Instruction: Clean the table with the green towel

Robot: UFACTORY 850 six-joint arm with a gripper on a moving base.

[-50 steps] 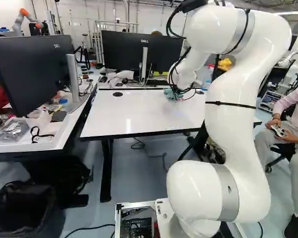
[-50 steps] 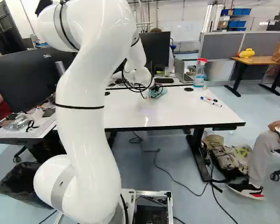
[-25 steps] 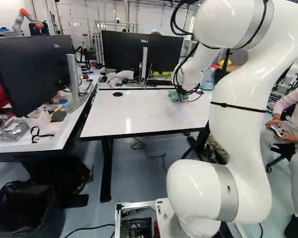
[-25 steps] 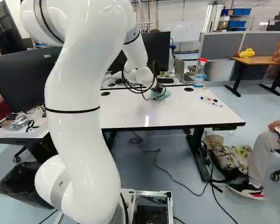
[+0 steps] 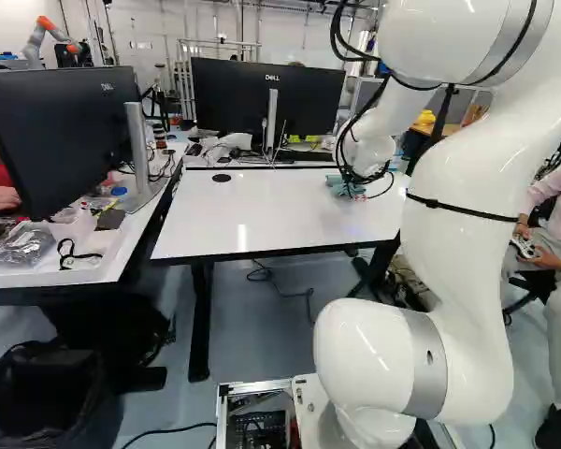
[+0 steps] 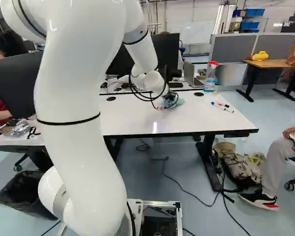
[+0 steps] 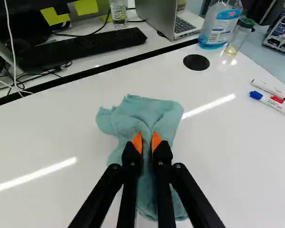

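Green towel [image 7: 145, 111] is pinched in the gripper [image 7: 146, 141], its folds ahead and beneath. Wiping seems underway; how much table [image 7: 237, 166] is done I cannot tell, either side probably needs more.

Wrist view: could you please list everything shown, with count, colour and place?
green towel: one, teal, on table
table: one, white, under towel
round cap: one, black, in tabletop
markers: at least two, white, on table
spray bottle: one, blue, table's far edge
small bottle: one, green-capped, beside it
keyboard: one, black, desk beyond
laptop: one, silver, beside keyboard
container: one, clear, behind keyboard
notes: two, yellow, behind keyboard
cables: several, black, white, around keyboard
device: one, grey, beyond table
gripper: one, black, orange pads, shut on towel
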